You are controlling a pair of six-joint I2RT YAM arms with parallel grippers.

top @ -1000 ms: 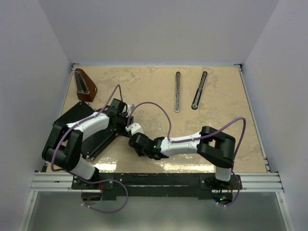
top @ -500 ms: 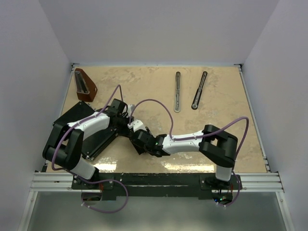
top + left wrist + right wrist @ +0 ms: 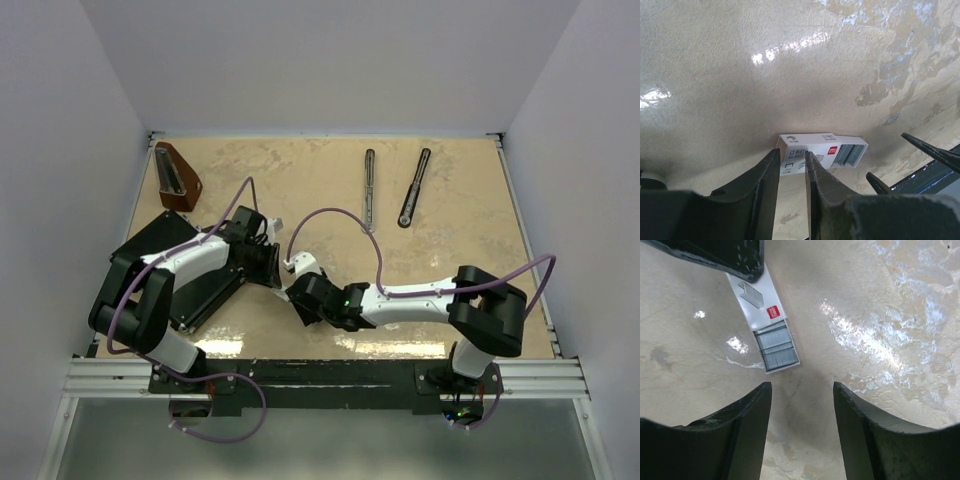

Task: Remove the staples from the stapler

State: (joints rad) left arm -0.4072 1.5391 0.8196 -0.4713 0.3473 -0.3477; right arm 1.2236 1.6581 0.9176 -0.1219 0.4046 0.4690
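Your left gripper [image 3: 791,153] is nearly shut, held over one end of a small white staple box [image 3: 812,148] that lies flat on the table [image 3: 470,260]. The fingers [image 3: 765,185] sit over the box w/ only a narrow gap between them. The box's tray is slid partway out the other end. You can see the staples [image 3: 776,346] in it as grey strips side by side.

Your right gripper [image 3: 801,386] hangs just beside that open tray end. Its jaws stand wide w/ nothing between them and only bare tabletop below. Its tips don't touch the box. From the top view the two grippers meet nose to nose near the front-left of the table, beside the flat black box [image 3: 200,295].

The stapler [image 3: 414,187] is well away at the far side. Its black arm lies slanted, rounded end toward you. Its grey channel [image 3: 369,190] lies on the left, near but apart. Neither gripper is near them. A brown wedge [image 3: 177,177] sits in the far-left corner.
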